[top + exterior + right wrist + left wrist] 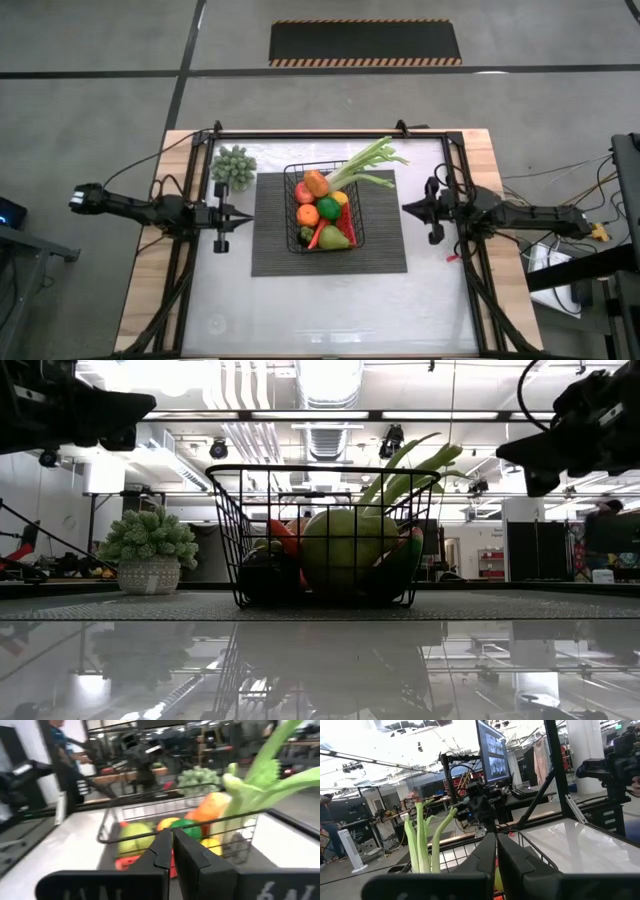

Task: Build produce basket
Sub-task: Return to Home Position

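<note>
High view puts the basket (288,210) at the middle of the frame on a dark mat (380,250). The produce (322,210) is heaped inside: orange, red, yellow and green pieces, a pear (336,238) at the lower corner and a leek (370,163) poking over the upper right rim. No loose piece shows on the table (330,310), so the filling looks finished. The left gripper (250,213) hangs left of the mat and the right gripper (405,207) just off its right edge. Both sit high in the low view, fingers pressed together and holding nothing. Only parking the arms seems left.
</note>
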Motion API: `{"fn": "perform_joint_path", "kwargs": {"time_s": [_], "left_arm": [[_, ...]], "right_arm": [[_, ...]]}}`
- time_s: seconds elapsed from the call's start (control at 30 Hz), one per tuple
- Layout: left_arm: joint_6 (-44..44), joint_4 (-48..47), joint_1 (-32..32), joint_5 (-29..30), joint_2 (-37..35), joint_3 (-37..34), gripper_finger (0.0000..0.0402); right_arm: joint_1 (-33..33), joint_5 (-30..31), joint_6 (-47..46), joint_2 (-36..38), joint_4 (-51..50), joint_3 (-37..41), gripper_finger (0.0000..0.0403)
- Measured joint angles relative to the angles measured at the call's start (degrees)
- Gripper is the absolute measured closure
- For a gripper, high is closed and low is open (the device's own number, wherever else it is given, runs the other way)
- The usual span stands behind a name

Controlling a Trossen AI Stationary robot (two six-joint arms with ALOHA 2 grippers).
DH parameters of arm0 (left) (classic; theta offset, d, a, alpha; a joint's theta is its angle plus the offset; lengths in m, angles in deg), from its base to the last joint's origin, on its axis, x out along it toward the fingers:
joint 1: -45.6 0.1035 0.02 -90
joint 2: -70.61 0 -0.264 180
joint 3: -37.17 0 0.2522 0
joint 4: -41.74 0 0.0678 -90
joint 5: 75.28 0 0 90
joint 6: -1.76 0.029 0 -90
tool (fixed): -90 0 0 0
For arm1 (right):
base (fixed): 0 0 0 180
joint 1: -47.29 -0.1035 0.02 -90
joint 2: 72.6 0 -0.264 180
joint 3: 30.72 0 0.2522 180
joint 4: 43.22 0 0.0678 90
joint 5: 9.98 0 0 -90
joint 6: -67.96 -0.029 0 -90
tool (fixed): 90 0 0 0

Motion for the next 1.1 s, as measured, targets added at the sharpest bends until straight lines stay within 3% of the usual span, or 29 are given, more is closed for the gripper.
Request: {"fn": "perform_joint_path", "kwargs": {"time_s": [0.2, 0.37, 1.1], "left_arm": [[0.01, -0.17, 0.0, -0.01, 0.27, 0.0, 0.0402], [0.02, -0.03, 0.02, -0.02, 0.44, 0.0, 0.0402], [0.0, -0.03, 0.0, -0.02, 1.53, 0.0, 0.0402]], "right_arm": [[-0.09, 0.52, 8.18, 6.2, -4.86, -0.11, 0.0394], [0.05, 0.21, 12.55, 4.3, -4.86, -0.05, 0.0394], [0.8, -0.12, 10.61, 4.46, -4.31, 0.03, 0.0394]]}}
